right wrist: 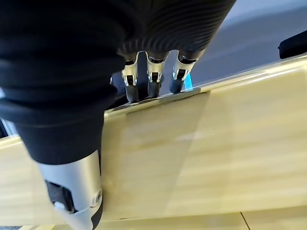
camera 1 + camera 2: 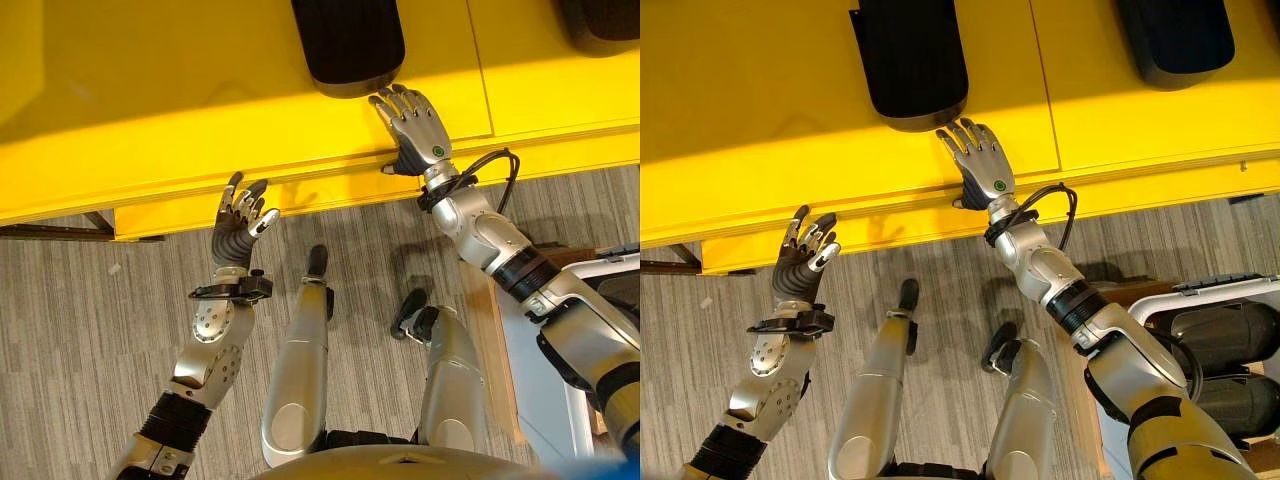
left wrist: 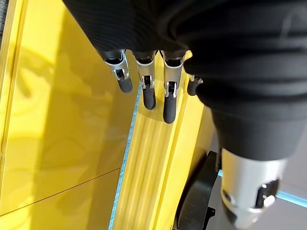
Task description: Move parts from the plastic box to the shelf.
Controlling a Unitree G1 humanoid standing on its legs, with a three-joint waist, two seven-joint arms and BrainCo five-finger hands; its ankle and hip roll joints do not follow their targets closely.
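The right robot hand [image 2: 418,125], fingers straight, is lying beside the black moulded plastic part [image 2: 348,45] on the glossy yellow shelf [image 2: 150,100]; retract it straight back. The left robot hand [image 2: 238,222] is hovering loosely open.

Bright indoor light overall, head views evenly exposed. The yellow shelf [image 2: 200,110] has a darker band across its far part and a brighter lit strip toward its front edge; soft shadows sit under the black parts [image 2: 348,45] on it. The front lip shows a glossy sheen, no hard blown-out glare. The grey floor [image 2: 90,330] is lit flat, with faint soft shadows. Head views are sharp centre to edge, lines bowing slightly near the corners. In the wrist views the dark ribbed covers up close are blurred; the left robot hand [image 3: 144,81] fingers are fairly crisp, and the shelf surface reflects soft streaks.
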